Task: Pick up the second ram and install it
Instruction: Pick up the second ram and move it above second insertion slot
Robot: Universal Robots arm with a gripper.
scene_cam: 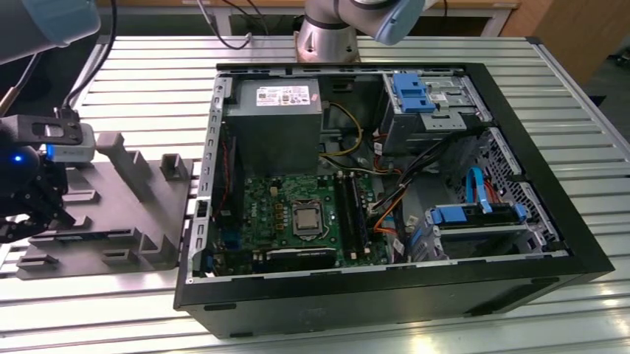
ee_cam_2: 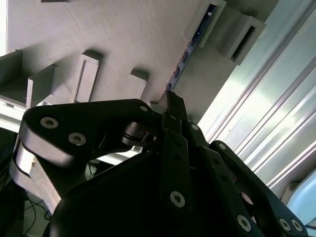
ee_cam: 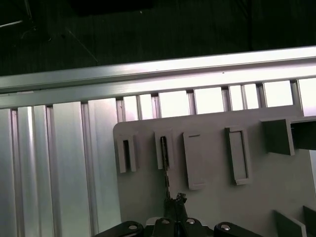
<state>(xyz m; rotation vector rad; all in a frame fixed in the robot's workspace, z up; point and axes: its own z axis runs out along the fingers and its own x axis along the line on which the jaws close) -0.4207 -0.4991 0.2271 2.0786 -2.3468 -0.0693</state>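
Observation:
The second ram (ee_cam_2: 190, 49) is a thin dark stick standing on edge in the slots of a grey holder plate (ee_cam_2: 113, 34). In the first wrist view the ram (ee_cam: 165, 163) runs from a holder slot straight down to my fingertips. My gripper (ee_cam_2: 170, 101) has its black fingers drawn together at the ram's near end. In the exterior view the gripper (scene_cam: 29, 217) hangs over the left end of the holder (scene_cam: 118, 192), where the ram (scene_cam: 88, 236) lies along a slot.
An open black computer case (scene_cam: 394, 295) lies on the slatted metal table to the exterior view's right of the holder. Inside it are the green motherboard (scene_cam: 285, 206), its long black sockets (scene_cam: 352, 214), a grey power supply (scene_cam: 276, 110) and loose cables.

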